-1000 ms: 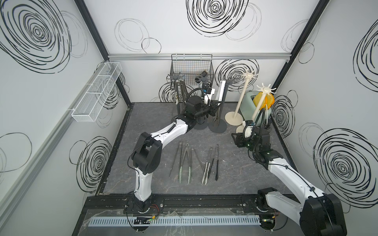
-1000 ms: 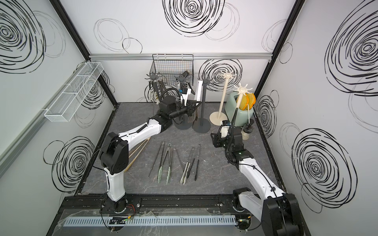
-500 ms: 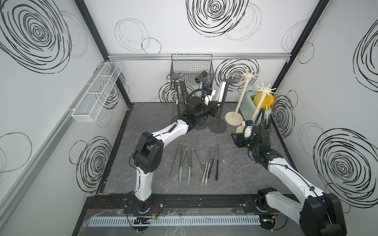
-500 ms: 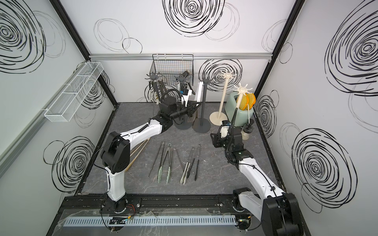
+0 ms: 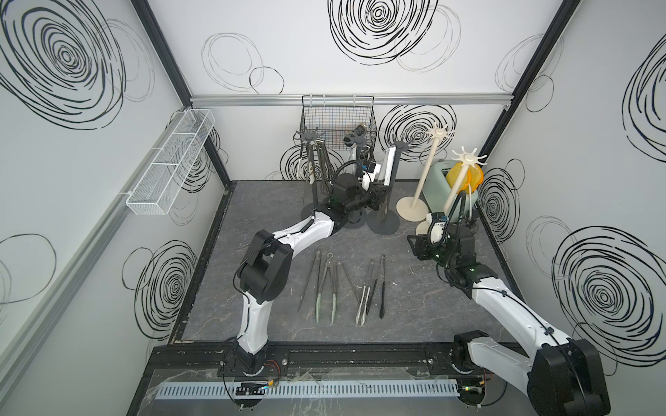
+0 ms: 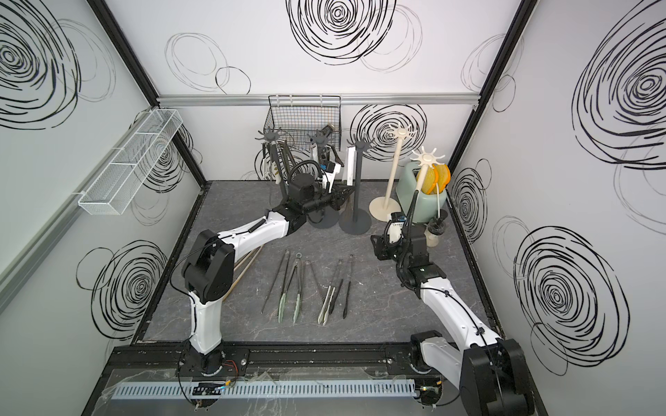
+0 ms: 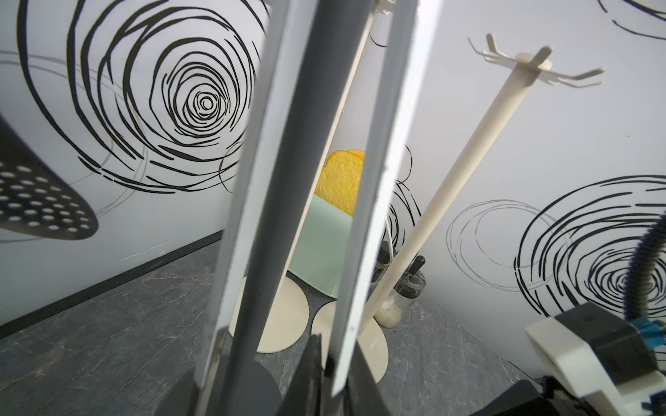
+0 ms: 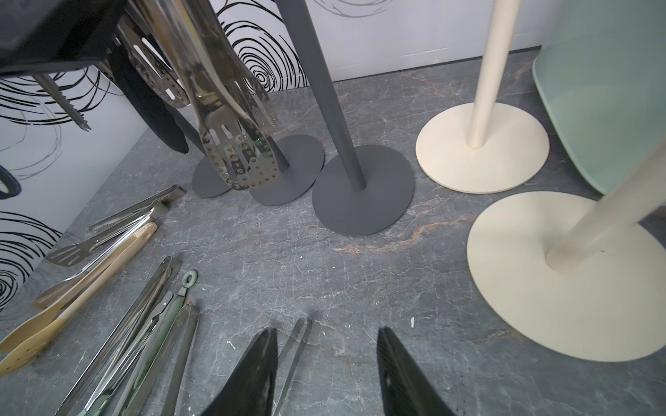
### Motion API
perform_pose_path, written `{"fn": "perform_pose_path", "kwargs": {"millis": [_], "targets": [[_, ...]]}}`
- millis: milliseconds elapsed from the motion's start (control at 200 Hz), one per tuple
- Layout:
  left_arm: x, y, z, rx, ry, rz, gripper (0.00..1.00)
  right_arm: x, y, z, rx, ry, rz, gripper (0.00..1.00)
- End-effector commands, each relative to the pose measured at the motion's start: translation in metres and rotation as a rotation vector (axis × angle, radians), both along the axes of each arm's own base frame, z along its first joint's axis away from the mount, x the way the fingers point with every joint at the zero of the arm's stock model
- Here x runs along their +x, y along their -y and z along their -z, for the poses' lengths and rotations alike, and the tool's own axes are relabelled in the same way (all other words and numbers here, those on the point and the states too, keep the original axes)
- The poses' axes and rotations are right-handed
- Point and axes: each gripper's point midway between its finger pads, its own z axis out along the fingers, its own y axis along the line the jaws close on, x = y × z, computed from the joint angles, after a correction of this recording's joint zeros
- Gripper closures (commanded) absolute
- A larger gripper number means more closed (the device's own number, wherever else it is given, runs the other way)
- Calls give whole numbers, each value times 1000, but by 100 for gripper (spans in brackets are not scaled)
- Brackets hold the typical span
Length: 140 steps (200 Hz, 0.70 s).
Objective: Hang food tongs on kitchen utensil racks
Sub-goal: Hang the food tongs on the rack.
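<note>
Left gripper point(image 5: 381, 194) (opening unclear) just beside white tongs point(image 7: 385, 151) on dark grey rack point(image 7: 302, 162).

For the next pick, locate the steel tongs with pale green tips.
In both top views the steel tongs with pale green tips lie centrally on the grey tabletop, just right of slim all-steel tongs.

Soft, even light is filling every view, leaving faint shadows. The near rack pole point(image 7: 284, 187) is showing blurred.

Three dark grey racks point(image 6: 357, 194), two cream racks point(image 5: 411, 216), one wire basket point(image 5: 337, 115), one mesh tray point(image 5: 169, 162).
</note>
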Motion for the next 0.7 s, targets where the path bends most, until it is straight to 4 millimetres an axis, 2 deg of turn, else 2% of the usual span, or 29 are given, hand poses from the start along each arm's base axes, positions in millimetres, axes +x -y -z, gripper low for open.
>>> {"fn": "perform_pose_path", "kwargs": {"millis": [0, 110, 380, 570, 695], "targets": [[0, 3, -2, -5, 23, 12, 84, 4, 0, -8, 2, 30, -3, 52], [-3, 1, -4, -6, 22, 12, 81, 4, 0, -8, 3, 28, -7, 52], [-31, -12, -10, -2, 30, 13, 63, -3, -10, -3, 21, -10, -55, 49], [-56, -30, -13, 28, 33, -8, 60, -14, -19, 8, -13, -75, -48, 48], [-75, -45, -13, 41, 25, -31, 59, -26, -31, 23, -49, -169, -35, 48]]}}
